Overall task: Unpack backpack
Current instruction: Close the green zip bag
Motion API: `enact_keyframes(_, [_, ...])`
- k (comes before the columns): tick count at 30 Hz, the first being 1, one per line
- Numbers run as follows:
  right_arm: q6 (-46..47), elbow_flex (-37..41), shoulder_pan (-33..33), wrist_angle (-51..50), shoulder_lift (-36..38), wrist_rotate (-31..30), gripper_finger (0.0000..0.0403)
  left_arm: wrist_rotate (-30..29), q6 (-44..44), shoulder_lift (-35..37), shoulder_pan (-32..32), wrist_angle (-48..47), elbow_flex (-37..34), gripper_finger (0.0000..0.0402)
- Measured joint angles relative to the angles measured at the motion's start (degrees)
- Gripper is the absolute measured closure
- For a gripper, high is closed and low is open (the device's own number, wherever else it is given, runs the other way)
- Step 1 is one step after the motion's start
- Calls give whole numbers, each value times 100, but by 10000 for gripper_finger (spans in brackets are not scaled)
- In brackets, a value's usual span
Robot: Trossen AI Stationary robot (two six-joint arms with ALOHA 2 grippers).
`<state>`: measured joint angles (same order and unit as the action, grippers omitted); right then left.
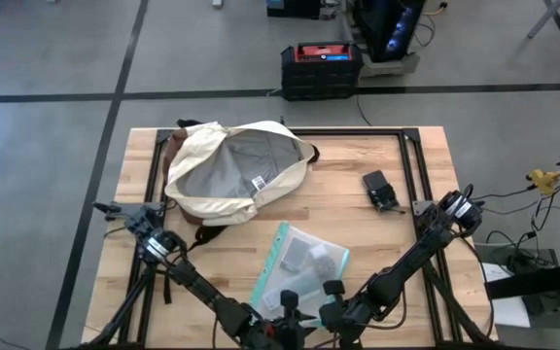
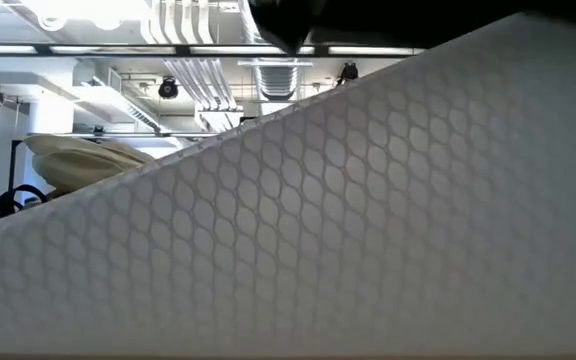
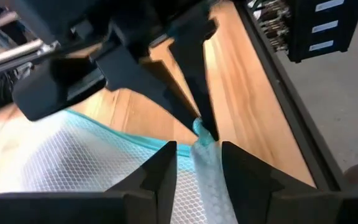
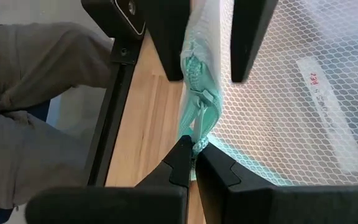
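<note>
The cream-white backpack [image 1: 229, 170] lies open at the table's far left, grey lining up, and no gripper touches it. Nearer the front lies a clear, teal-edged zip pouch [image 1: 299, 262]; its mesh wall [image 2: 368, 230] rises slanting across the low view. Both grippers meet at the pouch's near end by the table's front edge. My right gripper [image 4: 194, 158] is shut on the teal zipper edge. My left gripper [image 3: 199, 171] is open, with one finger on either side of the same bunched edge [image 3: 209, 163]. My right gripper pinches the pouch's teal zipper edge [image 4: 199, 140], at the near end by the slider, between its two fingertips. The edge runs on from the fingers as a raised, bunched ridge, while the pouch's body spreads out beside it. My left gripper's fingers [image 4: 166, 37] flank that ridge farther along; whether they touch it, I cannot tell.
A small black object [image 1: 379, 190] lies on the table's right half. A black metal frame [image 1: 411, 156] borders the tabletop. A person's grey-trousered legs [image 4: 30, 81] are just past the table's near edge. A black and red crate [image 1: 321, 70] sits on the floor beyond the far edge.
</note>
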<state>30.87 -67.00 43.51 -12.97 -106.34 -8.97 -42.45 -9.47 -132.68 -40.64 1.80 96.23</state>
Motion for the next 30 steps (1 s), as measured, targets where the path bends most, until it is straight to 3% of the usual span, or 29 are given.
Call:
enact_keyframes(5, [0, -2, 0, 2, 0, 6, 403, 293, -385, 0, 126, -39, 0, 388])
enact_keyframes(15, [493, 31, 194, 349, -92, -120, 403, 227, -199, 186, 15, -382, 131, 399])
enact_keyframes(23, [721, 51, 353, 396, -219, 19, 403, -210, -67, 391, -262, -733, 330, 401])
enact_keyframes(30, [857, 61, 356, -761, -196, 39, 403, -787, -614, 561, -631, -1478, 350, 401])
